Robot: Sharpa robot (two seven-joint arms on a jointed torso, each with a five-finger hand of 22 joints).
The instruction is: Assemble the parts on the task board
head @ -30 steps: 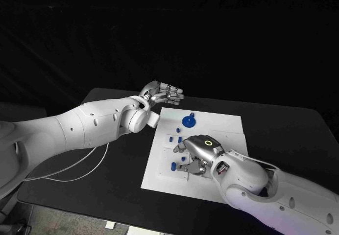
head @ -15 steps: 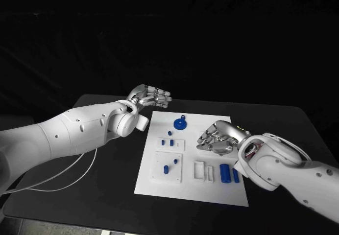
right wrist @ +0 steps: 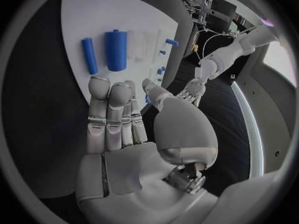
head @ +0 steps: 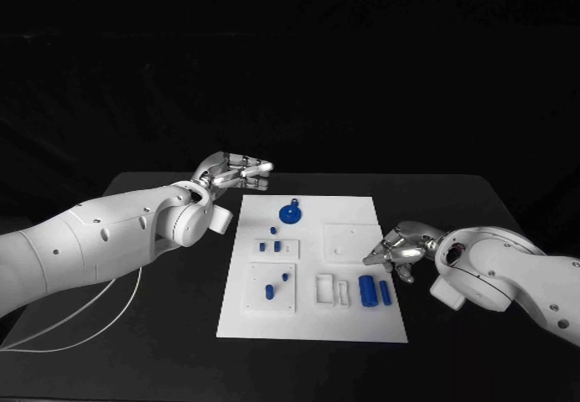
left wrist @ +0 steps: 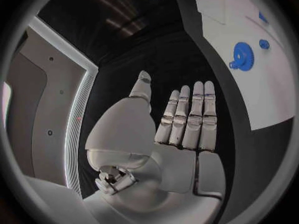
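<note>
A: From the head camera, where do the pieces sit?

B: The flat white rectangular task board (head: 350,322) lies mid-table. A round blue gear-shaped part (head: 289,213) stands near its far edge, small blue pegs (head: 270,247) sit in the plates on its left half, and a thick blue cylinder (head: 367,291) lies beside a thinner blue rod (head: 385,292) toward its right side.

A: And the hands?

B: The left hand (head: 233,172) hangs off the board's far-left corner, apart from the gear, holding nothing. The right hand (head: 402,249) hovers at the board's right edge, just beyond the cylinder and rod, touching neither.

A: The left wrist camera?

B: The left hand's fingers (left wrist: 187,118) lie straight and side by side, grasping nothing; the gear (left wrist: 242,56) sits on the board well past the fingertips.

A: Right wrist camera?

B: The right hand's fingers (right wrist: 110,115) are curled in, nearly shut; the cylinder (right wrist: 115,50) and rod (right wrist: 89,55) lie on the board just beyond their tips.
</note>
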